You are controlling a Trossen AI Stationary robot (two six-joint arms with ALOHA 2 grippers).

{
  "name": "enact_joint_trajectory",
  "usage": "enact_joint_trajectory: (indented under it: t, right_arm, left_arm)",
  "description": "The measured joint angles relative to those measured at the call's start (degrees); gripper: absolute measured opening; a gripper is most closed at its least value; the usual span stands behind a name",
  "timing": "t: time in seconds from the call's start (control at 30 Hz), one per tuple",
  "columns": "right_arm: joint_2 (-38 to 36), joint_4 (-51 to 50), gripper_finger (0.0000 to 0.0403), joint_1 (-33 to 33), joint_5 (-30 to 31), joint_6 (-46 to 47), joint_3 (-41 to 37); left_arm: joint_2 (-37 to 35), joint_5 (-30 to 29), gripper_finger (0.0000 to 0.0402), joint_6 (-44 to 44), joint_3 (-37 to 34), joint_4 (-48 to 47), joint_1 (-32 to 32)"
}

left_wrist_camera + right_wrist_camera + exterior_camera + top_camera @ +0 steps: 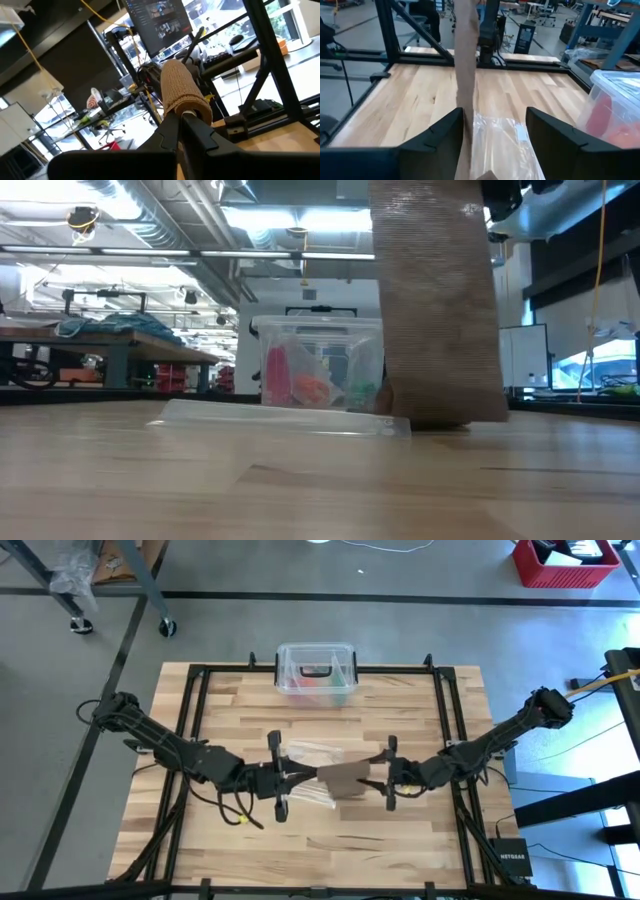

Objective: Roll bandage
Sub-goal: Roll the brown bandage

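Rolling seems to be underway here, and it would probably go best if the hanging strip is kept lightly taut and square to the roll, so the layers get stacked edge on edge instead of coning off to one side; slack is best fed in slowly by the guiding side. Nearest in the left wrist view, the left gripper (187,122) is clenched tight, and the rolled end of the bandage (182,90) is pinched in it, a ribbed brown cylinder sticking out past the fingertips. From above, the left arm is reached in high from the table's left edge, wrist laid nearly flat and pointed toward the middle. The rest of the bandage is seen in the low view as a wide brown band hung from up high down to the wood, its bottom edge touching the table. The right gripper (492,135) is spread, with the strip run between its fingers and closer to one of them; no squeeze on it can be made out, so it looks guided rather than gripped. The right arm is stretched in from the right edge, mirrored against the left. Under the bandage a clear plastic bag (502,142) is lying flat, and farther back the clear plastic box (316,672) is parked at the far edge of the wooden table (400,840).
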Motion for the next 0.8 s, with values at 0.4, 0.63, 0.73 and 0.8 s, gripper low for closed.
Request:
enact_joint_trajectory:
  t: [0.4,0.63,0.73,0.8]
  right_arm:
    - [-3.05,2.48,0.0216,2.75,-2.62,0.50,0.00]
    - [3.28,4.74,0.0216,2.62,-4.94,1.42,0.00]
    - [6.62,9.47,0.0216,2.11,-1.74,-2.14,-0.02]
    - [8.06,13.52,0.0216,1.78,-1.80,-3.60,-0.01]
  left_arm:
    - [-0.06,0.04,0.0000,4.71,0.00,0.02,-1.33]
    - [-0.06,0.79,0.0000,8.04,0.00,1.49,-1.59]
    - [0.03,1.75,0.0000,8.73,0.00,1.41,-1.78]
    - [0.11,1.77,0.0000,8.51,0.00,1.16,-1.84]
